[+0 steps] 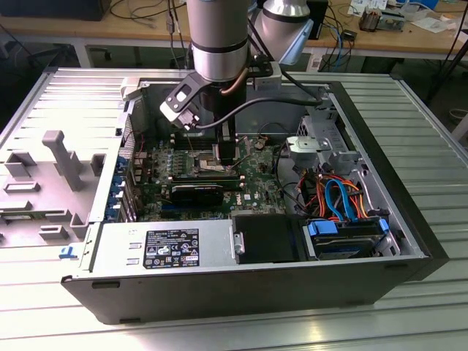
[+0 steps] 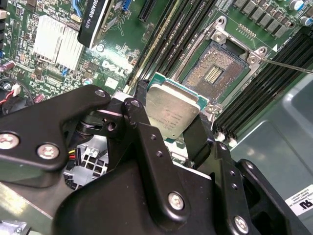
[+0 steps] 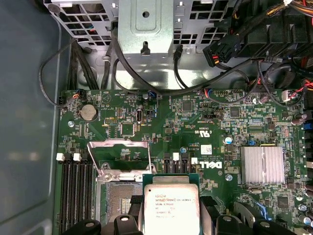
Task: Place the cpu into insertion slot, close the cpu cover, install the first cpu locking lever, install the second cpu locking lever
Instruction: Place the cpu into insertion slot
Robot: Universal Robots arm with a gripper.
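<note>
**Step in hand: placing the cpu.** My gripper (image 2: 171, 120) is clenched on the cpu (image 2: 172, 107), pinching it by opposite edges over the green board. The chip sits just beside the insertion slot (image 2: 214, 73) and is not yet in it. The slot lies bare, and the cpu cover (image 3: 118, 143) appears swung open. Seating, I judge, calls for squaring the chip to the socket rim. The open computer case (image 1: 219, 292) rests on a ribbed metal table (image 1: 431, 146), with cluttered wooden benches (image 1: 110, 29) beyond.
</note>
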